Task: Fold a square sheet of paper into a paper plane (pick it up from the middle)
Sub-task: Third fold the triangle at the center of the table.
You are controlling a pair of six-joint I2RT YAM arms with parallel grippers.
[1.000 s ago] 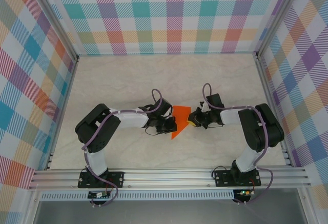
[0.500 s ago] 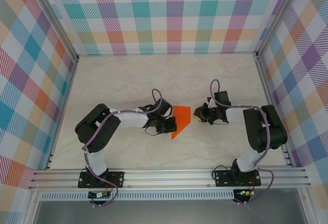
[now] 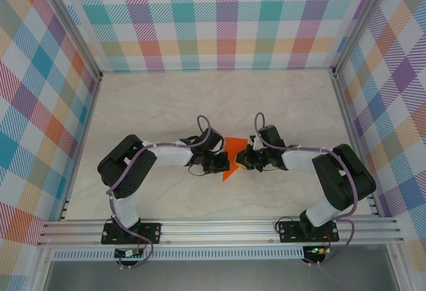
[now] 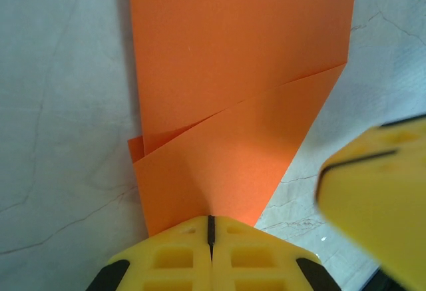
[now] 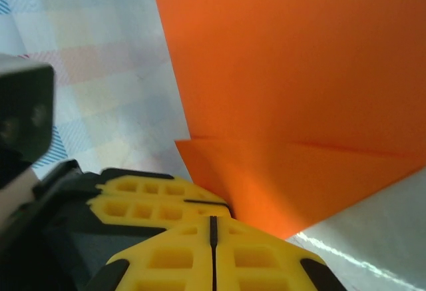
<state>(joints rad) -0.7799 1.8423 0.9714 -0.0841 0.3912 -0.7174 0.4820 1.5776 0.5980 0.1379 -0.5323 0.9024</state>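
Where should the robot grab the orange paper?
Probably the slanted free edge of the folded flap, coming low from the right. The orange paper is thin and nearly flat, so only an edge fits between jaws, and the left gripper holds its pointed end.

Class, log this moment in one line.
paper: partly folded | left end effector: shut on paper | right end effector: nearly shut beside paper

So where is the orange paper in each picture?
Top external: the orange paper is near the middle of the picture, just right of the left gripper.
Left wrist: it takes the upper middle and narrows downward.
Right wrist: it covers the upper right.
Shared landmark: the left gripper, shut on the paper's narrow end, is at the bottom of the left wrist view and lower left in the right wrist view.
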